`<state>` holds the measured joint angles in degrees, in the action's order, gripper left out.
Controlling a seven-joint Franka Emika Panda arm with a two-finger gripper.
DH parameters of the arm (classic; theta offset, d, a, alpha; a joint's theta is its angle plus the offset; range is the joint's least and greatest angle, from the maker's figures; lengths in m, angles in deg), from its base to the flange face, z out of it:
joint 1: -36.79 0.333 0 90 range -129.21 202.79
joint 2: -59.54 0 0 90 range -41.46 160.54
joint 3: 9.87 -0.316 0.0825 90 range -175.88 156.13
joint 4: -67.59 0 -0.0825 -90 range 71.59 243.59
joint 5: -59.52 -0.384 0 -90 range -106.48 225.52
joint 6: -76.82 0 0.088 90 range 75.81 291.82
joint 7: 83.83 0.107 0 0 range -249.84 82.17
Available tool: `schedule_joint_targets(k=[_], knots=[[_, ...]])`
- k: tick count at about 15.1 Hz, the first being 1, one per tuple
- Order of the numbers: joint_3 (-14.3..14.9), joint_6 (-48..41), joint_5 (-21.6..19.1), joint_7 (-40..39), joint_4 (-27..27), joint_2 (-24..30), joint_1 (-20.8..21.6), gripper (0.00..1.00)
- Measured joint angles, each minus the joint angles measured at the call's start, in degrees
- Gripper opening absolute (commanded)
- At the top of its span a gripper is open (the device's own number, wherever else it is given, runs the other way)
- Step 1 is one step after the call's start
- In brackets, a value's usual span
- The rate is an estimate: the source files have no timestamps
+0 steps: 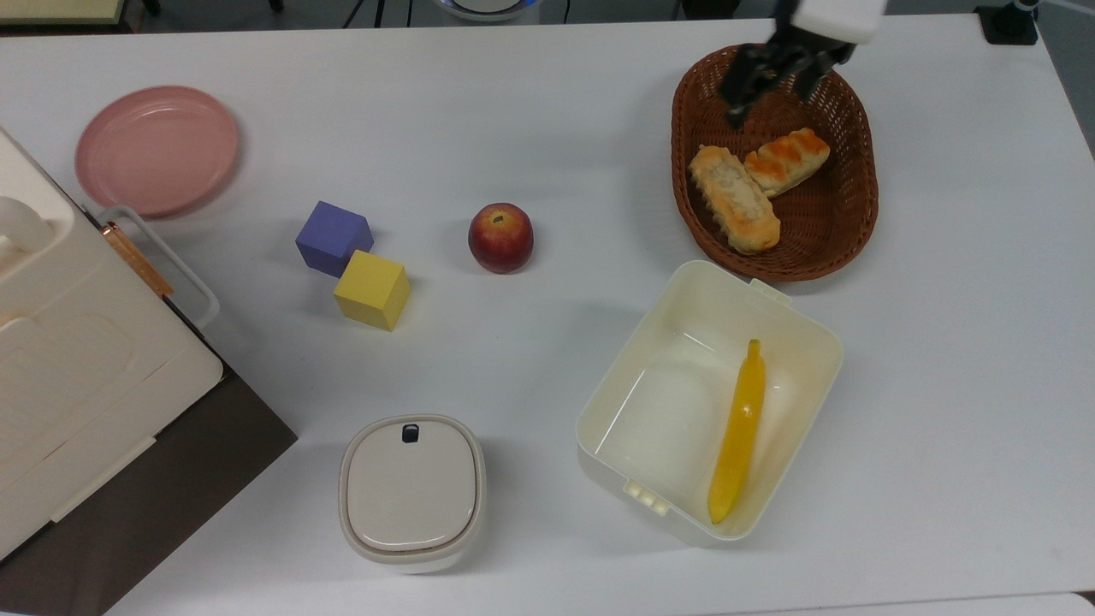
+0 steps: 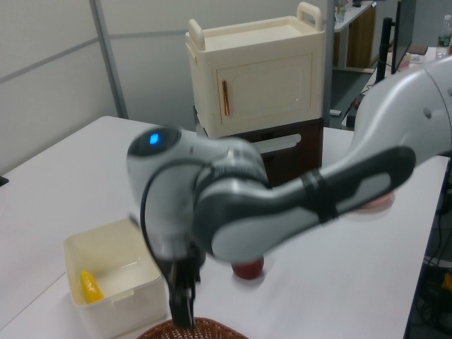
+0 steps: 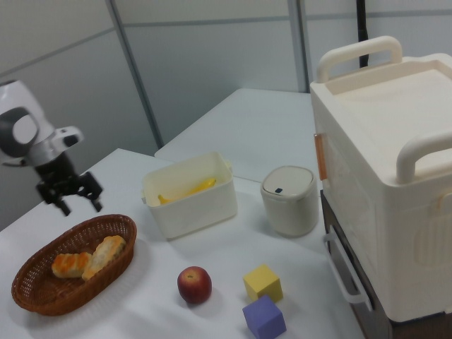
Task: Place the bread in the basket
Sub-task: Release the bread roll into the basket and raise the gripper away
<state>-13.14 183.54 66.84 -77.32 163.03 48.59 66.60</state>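
Observation:
The bread, a long golden-brown loaf, lies inside the brown wicker basket along its left side in the top view, its far end touching a shorter orange-striped bun. My gripper hangs open and empty over the basket's far end, above both pieces. In the right view the gripper stands above the basket, fingers spread, with the bread and bun side by side below. In the left view the arm covers the middle, with the basket's rim at the bottom edge.
A cream plastic box holding a yellow banana sits just in front of the basket. An apple, purple cube, yellow cube, lidded white jar, pink plate and a cream cabinet lie to the top view's left.

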Motion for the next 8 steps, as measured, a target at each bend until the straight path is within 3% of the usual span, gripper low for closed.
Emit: schedule_joint_targets(k=[2,5,8], knots=[[0.4,-2.72,0.0,0.02,-1.15,1.22,-4.78,1.0],[0.73,-5.89,-0.01,-0.11,-1.77,3.73,-16.94,1.0],[1.32,-7.12,-0.01,-0.16,-1.81,5.08,-23.79,1.0]])
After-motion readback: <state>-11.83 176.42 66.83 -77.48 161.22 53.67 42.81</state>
